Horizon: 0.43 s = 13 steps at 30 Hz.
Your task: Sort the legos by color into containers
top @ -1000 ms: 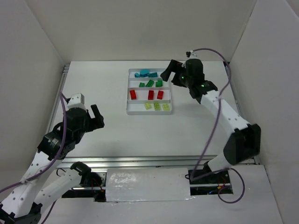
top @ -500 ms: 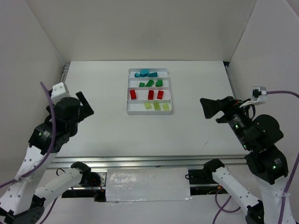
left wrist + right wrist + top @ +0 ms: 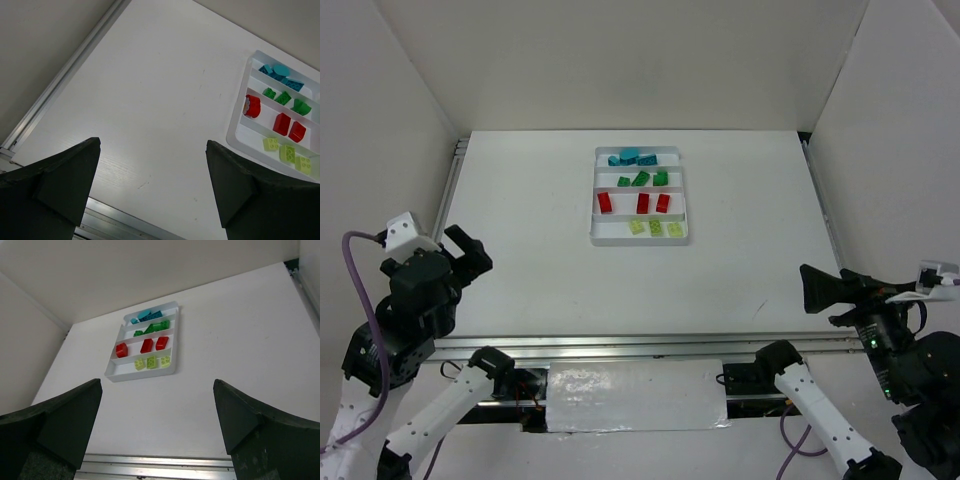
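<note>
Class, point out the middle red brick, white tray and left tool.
middle red brick [image 3: 643, 204]: top view, its top face.
white tray [image 3: 608, 231]: top view, bare near-left floor.
left tool [image 3: 152, 145]: left wrist view, midway between fingertips.

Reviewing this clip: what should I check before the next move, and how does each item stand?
1. Teal-blue bricks alone in the white tray's far compartment: ok.
2. Dark green bricks alone in the second: ok.
3. Red bricks alone in the third: ok.
4. Yellow-green bricks alone in the nearest: ok.
5. Left gripper and right gripper open, empty: ok.
6. No brick outside the tray: ok.
</note>
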Motion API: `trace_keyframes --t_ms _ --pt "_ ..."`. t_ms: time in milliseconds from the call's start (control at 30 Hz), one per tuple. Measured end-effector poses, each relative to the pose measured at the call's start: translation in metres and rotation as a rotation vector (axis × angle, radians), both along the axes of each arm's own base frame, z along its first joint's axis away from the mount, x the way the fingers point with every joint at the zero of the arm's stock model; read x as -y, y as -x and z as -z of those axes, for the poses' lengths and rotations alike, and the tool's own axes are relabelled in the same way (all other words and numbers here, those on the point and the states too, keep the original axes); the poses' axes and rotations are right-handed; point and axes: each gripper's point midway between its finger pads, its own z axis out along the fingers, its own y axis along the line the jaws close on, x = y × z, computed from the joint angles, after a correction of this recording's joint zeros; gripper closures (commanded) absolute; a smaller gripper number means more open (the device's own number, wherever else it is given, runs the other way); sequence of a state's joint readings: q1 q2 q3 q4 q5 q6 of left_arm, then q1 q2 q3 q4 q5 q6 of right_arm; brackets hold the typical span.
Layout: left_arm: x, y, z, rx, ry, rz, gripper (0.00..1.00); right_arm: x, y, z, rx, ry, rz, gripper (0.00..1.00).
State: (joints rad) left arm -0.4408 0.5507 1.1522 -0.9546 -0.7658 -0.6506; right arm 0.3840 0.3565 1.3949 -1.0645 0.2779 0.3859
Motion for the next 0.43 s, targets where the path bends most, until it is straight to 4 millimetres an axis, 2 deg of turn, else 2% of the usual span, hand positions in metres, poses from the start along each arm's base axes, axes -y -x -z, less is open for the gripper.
trace_keyframes --t_ms 100,333,433 --pt "-0.004 0.003 0.012 -0.008 -0.010 -0.014 0.00 0.007 0.003 0.004 -0.005 0.006 0.029 0.00" --pt "-0.002 -0.004 0.042 -0.060 -0.033 -0.024 0.00 0.007 -0.007 0.013 -0.047 0.030 0.040 0.00" --pt "-0.001 -0.005 0.044 -0.063 -0.035 -0.024 0.00 0.006 -0.010 0.015 -0.060 0.036 0.041 0.00"
